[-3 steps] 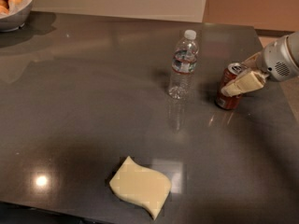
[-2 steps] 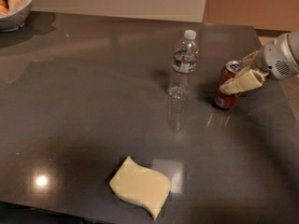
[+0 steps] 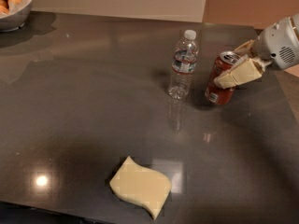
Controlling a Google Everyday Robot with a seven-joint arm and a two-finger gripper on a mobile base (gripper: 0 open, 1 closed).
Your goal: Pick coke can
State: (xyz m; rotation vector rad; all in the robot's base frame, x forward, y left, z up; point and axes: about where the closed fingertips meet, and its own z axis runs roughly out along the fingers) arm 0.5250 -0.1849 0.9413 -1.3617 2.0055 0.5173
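One dark table point(image 3: 84, 106) is filling the view, carrying a fruit bowl point(image 3: 14, 20) at its far left corner, a yellow sponge point(image 3: 140, 186) near the front and a clear water bottle point(image 3: 183, 65). Just right of the bottle, the gripper point(image 3: 228, 68) is reaching in, its fingers clamping the coke can point(image 3: 215, 94), which is tilting top-first toward the arm.

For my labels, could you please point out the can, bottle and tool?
can point(image 3: 216, 95): camera view, lower red side.
bottle point(image 3: 183, 62): camera view, label.
tool point(image 3: 228, 66): camera view, between fingertips, gripping the can.
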